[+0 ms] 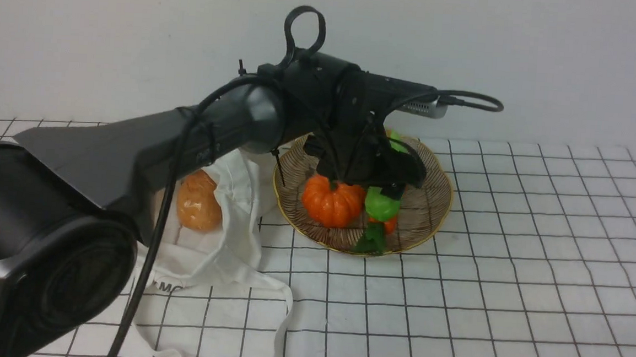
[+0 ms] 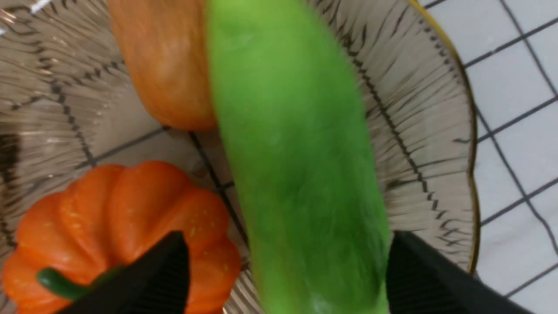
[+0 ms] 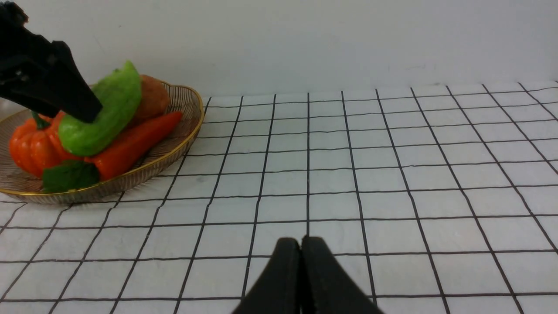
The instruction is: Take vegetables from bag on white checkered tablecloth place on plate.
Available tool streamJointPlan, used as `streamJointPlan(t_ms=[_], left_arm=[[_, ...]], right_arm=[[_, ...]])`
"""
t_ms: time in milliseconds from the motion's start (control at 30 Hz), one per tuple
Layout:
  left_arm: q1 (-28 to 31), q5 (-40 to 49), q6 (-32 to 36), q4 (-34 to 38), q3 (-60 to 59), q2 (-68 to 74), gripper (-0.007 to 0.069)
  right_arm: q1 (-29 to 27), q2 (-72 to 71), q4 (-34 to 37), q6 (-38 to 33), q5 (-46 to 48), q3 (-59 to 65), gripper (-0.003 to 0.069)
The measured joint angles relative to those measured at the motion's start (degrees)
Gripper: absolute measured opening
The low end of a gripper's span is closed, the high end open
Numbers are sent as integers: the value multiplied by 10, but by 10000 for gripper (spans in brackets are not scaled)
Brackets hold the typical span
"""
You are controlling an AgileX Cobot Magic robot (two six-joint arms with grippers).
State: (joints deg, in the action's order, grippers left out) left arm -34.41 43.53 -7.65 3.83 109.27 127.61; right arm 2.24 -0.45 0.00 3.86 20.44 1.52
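My left gripper [image 1: 384, 189] hangs over the plate [image 1: 432, 207] with the green cucumber [image 1: 381, 203] between its jaws. In the left wrist view the cucumber [image 2: 301, 165] is blurred. It touches one finger [image 2: 418, 279], and a gap shows between it and the other finger [image 2: 161, 279]. In the right wrist view the cucumber [image 3: 102, 115] leans on other vegetables in the plate [image 3: 174, 152]. The orange-tan potato [image 1: 199, 207] lies in the open off-white bag [image 1: 225, 250] left of the plate. My right gripper [image 3: 301, 279] is shut and empty, low over the checkered tablecloth [image 3: 392, 174].
The plate also holds an orange pumpkin [image 1: 332, 201], a carrot [image 3: 130, 146] with a green leaf [image 3: 69, 174], and a brownish-orange vegetable [image 3: 152, 100]. The bag's strap [image 1: 282, 320] trails toward the front. My left arm [image 1: 131, 156] crosses above the bag.
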Motion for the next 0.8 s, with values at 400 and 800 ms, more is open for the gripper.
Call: streamJointPlan(t_ms=[400, 800], left_arm=[[0, 223, 39, -25, 161, -31, 558], [-1, 283, 77, -66, 226, -266, -2]], right_arm=[[0, 0, 0, 0, 0, 0, -15], [0, 0, 0, 0, 0, 0, -15]])
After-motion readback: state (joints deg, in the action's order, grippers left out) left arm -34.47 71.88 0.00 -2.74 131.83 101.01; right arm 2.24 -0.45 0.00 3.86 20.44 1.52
